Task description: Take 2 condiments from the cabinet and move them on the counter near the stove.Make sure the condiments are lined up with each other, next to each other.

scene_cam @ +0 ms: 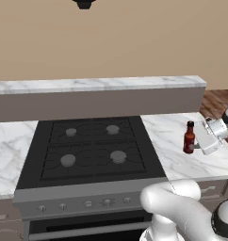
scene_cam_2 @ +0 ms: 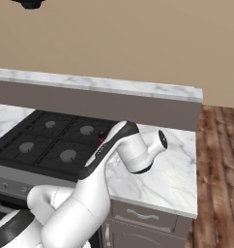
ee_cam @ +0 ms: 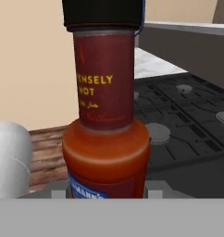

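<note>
A plain tan wall point(scene_cam: 134, 42) fills the background. In front of it runs a raised ledge point(scene_cam: 97, 84) with a white marble top and a flat grey-brown face, standing behind the cooking area. A dark fixture point(scene_cam: 84, 4) hangs at the top edge of the left base view. At the far right lies a reddish-brown wooden plank floor point(scene_cam_2: 218, 174). Below the worktop, a grey-brown drawer point(scene_cam_2: 143, 215) carries a curved silver handle.

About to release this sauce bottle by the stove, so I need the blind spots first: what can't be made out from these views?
- Reddish-brown sauce bottle: base and jaws cut off by the bottom edge in the hand view.
- Whether the bottle rests on the white marble counter: too small in the left base view.
- Right base view: the white arm covers the bottle.
- Black gas stove: front edge partly hidden by the arm in the right base view.
</note>
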Robot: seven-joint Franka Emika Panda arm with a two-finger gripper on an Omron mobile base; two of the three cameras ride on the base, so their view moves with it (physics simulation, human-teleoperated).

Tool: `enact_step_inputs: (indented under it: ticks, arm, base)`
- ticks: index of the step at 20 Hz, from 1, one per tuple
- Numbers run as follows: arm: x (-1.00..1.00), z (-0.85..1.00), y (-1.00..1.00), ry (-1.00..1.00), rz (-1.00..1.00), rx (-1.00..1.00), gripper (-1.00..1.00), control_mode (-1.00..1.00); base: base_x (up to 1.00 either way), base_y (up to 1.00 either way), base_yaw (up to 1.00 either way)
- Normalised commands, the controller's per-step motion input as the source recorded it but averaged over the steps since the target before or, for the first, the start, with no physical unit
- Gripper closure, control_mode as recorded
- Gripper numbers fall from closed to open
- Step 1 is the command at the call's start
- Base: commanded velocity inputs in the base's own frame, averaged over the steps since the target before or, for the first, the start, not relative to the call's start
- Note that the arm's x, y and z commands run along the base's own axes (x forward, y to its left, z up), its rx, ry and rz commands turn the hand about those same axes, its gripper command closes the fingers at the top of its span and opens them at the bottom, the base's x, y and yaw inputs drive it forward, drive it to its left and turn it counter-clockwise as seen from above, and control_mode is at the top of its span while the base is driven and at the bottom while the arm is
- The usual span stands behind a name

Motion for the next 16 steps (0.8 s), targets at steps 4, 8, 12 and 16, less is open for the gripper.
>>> enact_step_inputs:
  ticks: [4, 8, 12, 16]
  arm:
    - [0.19, -0.33, 0.00, 0.00, 0.08, 0.03, 1.00, -1.00]
    - [0.25, -0.27, 0.00, 0.00, 0.07, 0.05, 1.00, -1.00]
    - [0.22, -0.27, 0.00, 0.00, 0.08, 0.04, 1.00, -1.00]
    - [0.22, -0.32, 0.00, 0.00, 0.08, 0.01, 1.00, -1.00]
  base:
    - [0.00, 0.00, 0.00]
    - [0.00, 0.00, 0.00]
    - [0.00, 0.00, 0.00]
    - [0.00, 0.00, 0.00]
